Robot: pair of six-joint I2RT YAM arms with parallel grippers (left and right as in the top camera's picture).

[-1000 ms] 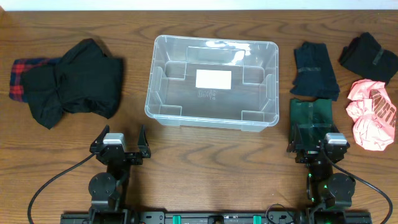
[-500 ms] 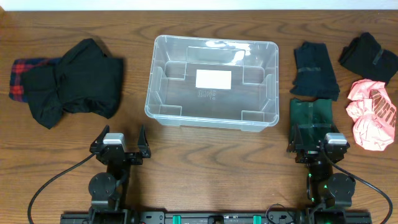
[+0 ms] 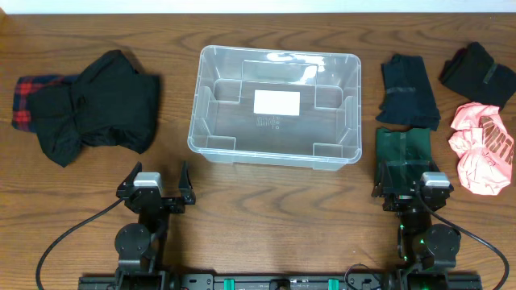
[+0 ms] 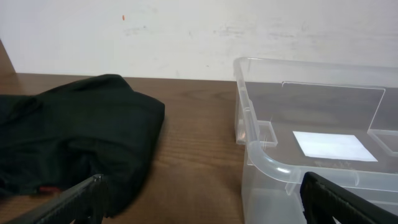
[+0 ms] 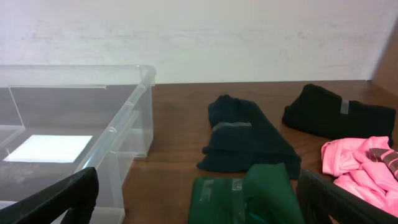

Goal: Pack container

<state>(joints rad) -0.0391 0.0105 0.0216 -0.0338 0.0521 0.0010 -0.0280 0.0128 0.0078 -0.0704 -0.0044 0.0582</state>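
The clear container (image 3: 211, 137) with a white label on its base stands empty at the table's middle; it shows in the left wrist view (image 4: 273, 163) and the right wrist view (image 5: 118, 127). My left gripper (image 3: 155, 180) is open and empty at the front left, between the black garment and the container. My right gripper (image 3: 413, 184) is open and empty at the front right, over the near edge of a folded green garment (image 3: 405, 149), which also shows in the right wrist view (image 5: 245, 199).
A black garment (image 3: 101, 105) over a red plaid one (image 3: 24, 90) lies at the left. At the right lie a dark folded garment (image 3: 408, 90), a black folded one (image 3: 477, 72) and a pink one (image 3: 482, 147).
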